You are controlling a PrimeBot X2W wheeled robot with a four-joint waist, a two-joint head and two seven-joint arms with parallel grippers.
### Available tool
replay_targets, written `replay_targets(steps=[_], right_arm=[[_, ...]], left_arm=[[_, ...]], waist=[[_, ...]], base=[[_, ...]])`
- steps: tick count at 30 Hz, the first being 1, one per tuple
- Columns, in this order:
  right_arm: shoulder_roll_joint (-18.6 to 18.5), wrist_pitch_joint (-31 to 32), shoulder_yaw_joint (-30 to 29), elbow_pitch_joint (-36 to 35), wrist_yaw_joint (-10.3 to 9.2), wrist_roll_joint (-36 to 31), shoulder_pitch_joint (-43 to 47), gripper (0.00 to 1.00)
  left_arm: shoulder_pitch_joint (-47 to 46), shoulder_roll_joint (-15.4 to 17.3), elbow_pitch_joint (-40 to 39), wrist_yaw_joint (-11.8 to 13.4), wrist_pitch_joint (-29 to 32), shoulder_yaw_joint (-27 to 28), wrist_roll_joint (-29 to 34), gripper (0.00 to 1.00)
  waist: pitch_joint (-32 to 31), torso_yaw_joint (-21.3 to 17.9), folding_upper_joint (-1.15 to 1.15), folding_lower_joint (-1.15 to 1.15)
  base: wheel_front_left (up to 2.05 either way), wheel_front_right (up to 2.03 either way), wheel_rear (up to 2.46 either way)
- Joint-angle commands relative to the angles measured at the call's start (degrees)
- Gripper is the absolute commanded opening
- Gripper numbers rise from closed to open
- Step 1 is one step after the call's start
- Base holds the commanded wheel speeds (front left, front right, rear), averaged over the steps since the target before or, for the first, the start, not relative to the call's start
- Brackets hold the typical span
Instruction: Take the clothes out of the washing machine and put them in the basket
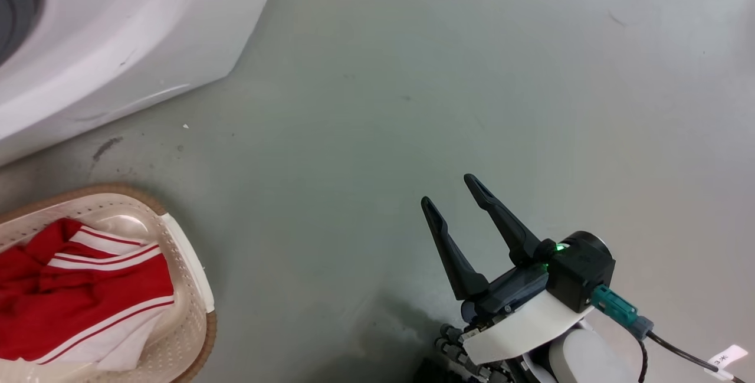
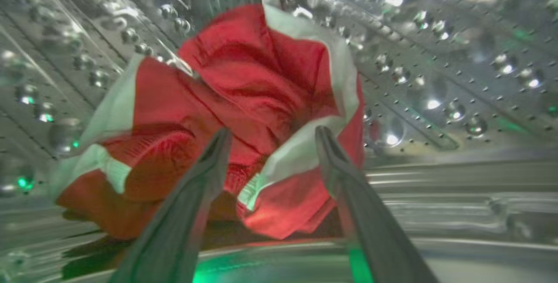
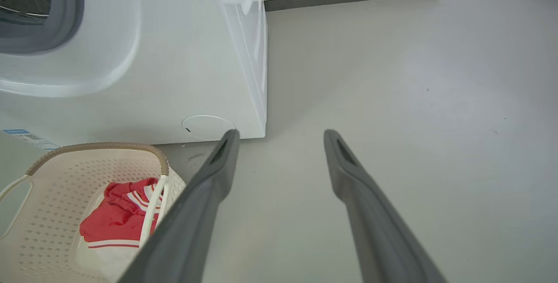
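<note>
Dark fingers of the left gripper (image 2: 273,131) stand wide apart by red clothes (image 2: 244,78) inside the washing machine (image 2: 436,82). Next, I think: push in, pinch shut. Another red piece (image 1: 88,294) lies in the basket (image 1: 191,271). The right gripper (image 1: 451,191) hangs open.

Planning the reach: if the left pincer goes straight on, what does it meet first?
Probably the red garment, lying in the drum right ahead of the open left pincer; depth is unclear.
</note>
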Motion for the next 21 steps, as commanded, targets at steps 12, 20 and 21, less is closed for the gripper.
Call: replay_targets(steps=[12,20,21], right_arm=[[0.15,-0.1,-0.32,-1.41,-0.04,0.16,2.21,1.0],[0.15,-0.1,0.03,-2.18,-0.04,-0.4,3.13,1.0],[0.15,-0.09,0.19,-2.26,-0.05,-0.47,3.22,1.0]], left_arm=[[-5.33,-1.38,0.24,-0.02,4.32,-4.46,3.12,1.0],[-7.82,-2.21,3.25,-1.32,5.84,-6.94,4.6,1.0],[-8.15,-2.18,3.62,-1.7,5.81,-7.06,4.64,1.0]], waist=[[2.9,0.07,0.0,0.0],[3.83,0.3,0.0,0.0],[3.92,0.33,0.0,0.0]], base=[[0.0,0.0,0.0],[0.04,0.04,0.04],[0.09,0.09,0.09]])
